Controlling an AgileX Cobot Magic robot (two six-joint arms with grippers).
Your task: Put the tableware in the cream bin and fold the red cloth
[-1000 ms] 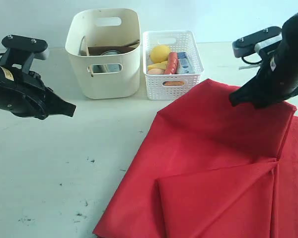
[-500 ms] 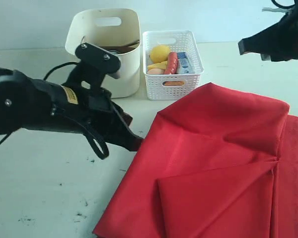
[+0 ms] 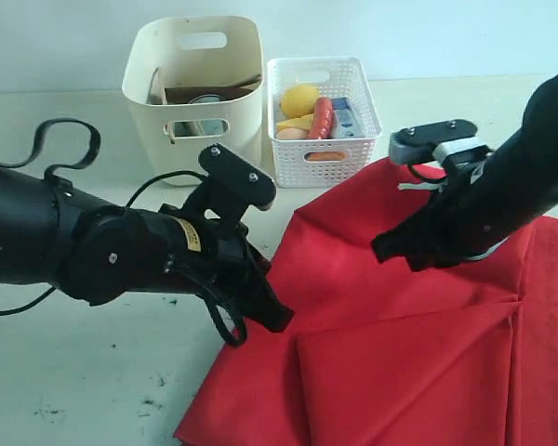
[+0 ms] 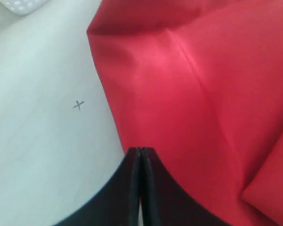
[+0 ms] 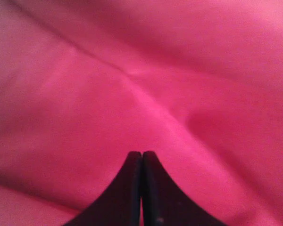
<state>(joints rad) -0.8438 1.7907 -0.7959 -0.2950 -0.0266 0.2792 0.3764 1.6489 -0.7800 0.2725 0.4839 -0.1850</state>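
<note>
Exterior view: we find the red cloth (image 3: 400,362) spread over the near right of the bench (image 3: 84,372), one folded layer lying on its near part; the left gripper (image 3: 277,319) sits at the cloth's left edge, fingers pressed together in the left wrist view; the right gripper (image 3: 383,251) is over the cloth's far middle, fingers likewise together; whether either tip touches the fabric we cannot tell; the cream bin (image 3: 197,153) stands far left, just beside a white basket (image 3: 321,153) of food, with tableware (image 3: 209,95) inside the bin.
</note>
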